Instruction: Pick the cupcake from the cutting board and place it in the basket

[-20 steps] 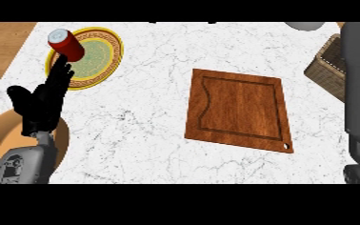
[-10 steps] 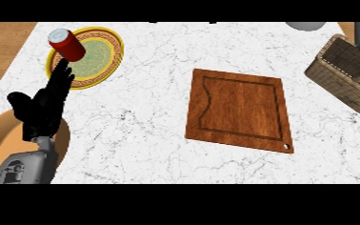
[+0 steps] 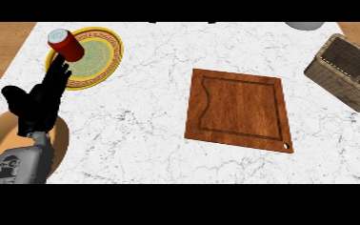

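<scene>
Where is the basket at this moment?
In the head view the basket sits at the counter's right edge, partly cut off, just right of the cutting board.

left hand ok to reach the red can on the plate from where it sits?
Probably yes. The left hand is open, its fingertips just below the red can at the plate edge, with nothing between them.

The board (image 3: 239, 109) is a brown wooden rectangle with a darker groove running just inside its edges and a small hole at its near right corner. It lies flat on the white marble counter, right of the middle, turned slightly so its edges sit askew to the counter's. No cupcake shows on it or elsewhere. The basket (image 3: 337, 74) is a brown woven box at the right edge, tilted, partly cut off, well apart from the board.
</scene>
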You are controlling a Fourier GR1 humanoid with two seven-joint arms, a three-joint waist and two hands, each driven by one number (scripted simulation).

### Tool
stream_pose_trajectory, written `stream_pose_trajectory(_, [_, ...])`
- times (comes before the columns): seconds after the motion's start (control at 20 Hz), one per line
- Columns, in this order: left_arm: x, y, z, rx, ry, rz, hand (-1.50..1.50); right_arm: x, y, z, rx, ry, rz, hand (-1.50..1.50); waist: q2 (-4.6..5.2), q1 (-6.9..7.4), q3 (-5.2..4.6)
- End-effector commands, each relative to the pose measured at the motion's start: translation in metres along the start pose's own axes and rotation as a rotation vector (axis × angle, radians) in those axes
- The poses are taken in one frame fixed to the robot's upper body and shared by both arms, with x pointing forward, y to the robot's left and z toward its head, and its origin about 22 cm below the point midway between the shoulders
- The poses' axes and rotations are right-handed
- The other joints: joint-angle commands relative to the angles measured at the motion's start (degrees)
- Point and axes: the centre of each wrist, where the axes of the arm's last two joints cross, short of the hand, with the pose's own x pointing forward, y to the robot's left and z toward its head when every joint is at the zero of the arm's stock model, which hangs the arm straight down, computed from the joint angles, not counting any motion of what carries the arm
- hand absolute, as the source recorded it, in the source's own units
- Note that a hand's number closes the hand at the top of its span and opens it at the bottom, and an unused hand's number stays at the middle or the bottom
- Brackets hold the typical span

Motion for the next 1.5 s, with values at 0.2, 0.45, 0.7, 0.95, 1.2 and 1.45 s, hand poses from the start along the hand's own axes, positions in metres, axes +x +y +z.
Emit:
stream_pose_trajectory(0.2, [0.008,-0.007,0.002,0.014,-0.007,-0.001,0.00,-0.029,-0.013,-0.011,-0.048,-0.177,0.491,1.50,0.73,0.38,-0.50])
stream_pose_trajectory(0.45, [0.012,-0.007,-0.006,0.001,-0.008,0.005,0.00,-0.024,-0.019,-0.010,-0.113,-0.375,0.676,1.50,0.29,0.29,-0.08])
stream_pose_trajectory(0.7, [0.014,-0.015,0.001,-0.010,0.000,0.009,0.00,-0.023,-0.017,-0.023,-0.133,-0.390,0.727,1.50,0.21,0.99,0.00])
stream_pose_trajectory(0.95, [0.018,-0.010,0.001,0.001,-0.006,0.014,0.00,-0.015,-0.031,-0.032,-0.117,-0.355,0.731,1.50,0.00,0.37,-0.02])
stream_pose_trajectory(1.2, [0.004,-0.010,-0.009,-0.010,-0.005,0.010,0.00,-0.020,-0.021,-0.039,-0.007,-0.225,0.805,1.50,0.23,0.47,-0.04])
stream_pose_trajectory(1.45, [0.005,-0.021,0.006,-0.011,-0.005,0.020,0.00,-0.040,-0.010,-0.042,0.100,-0.185,0.853,1.50,0.11,0.63,-0.01])
